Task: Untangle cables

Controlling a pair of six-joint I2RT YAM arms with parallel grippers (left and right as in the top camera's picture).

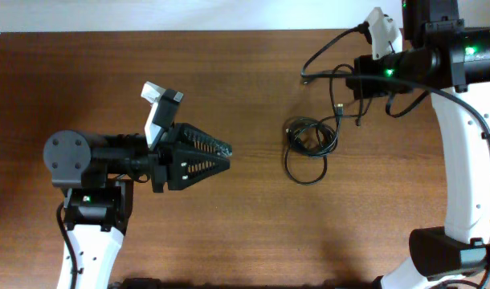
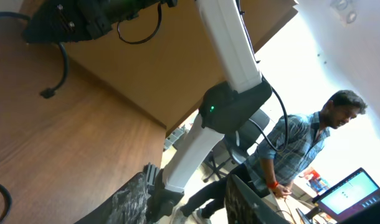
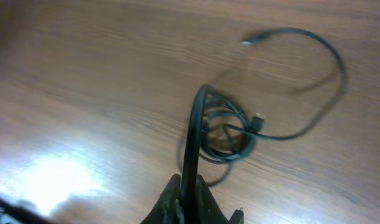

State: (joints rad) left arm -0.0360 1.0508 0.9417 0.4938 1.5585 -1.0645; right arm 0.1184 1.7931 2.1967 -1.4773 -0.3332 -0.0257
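Right wrist view: the right claw [image 3: 189, 202] is clamped on a strand of the thin black tangled cables [image 3: 226, 134], coiled on the brown wooden bench [image 3: 84, 93]. Lifting may drag the knot tighter. The left claw [image 1: 225, 151] is partly open and empty.

Brown wooden table [image 1: 253, 241], bright glare patch [image 3: 53, 177] on top. Beyond table edge: white wall [image 2: 302, 56], 1 man [image 2: 299, 140] in checked shirt, office chair [image 2: 237, 149], lit monitor [image 2: 351, 191].
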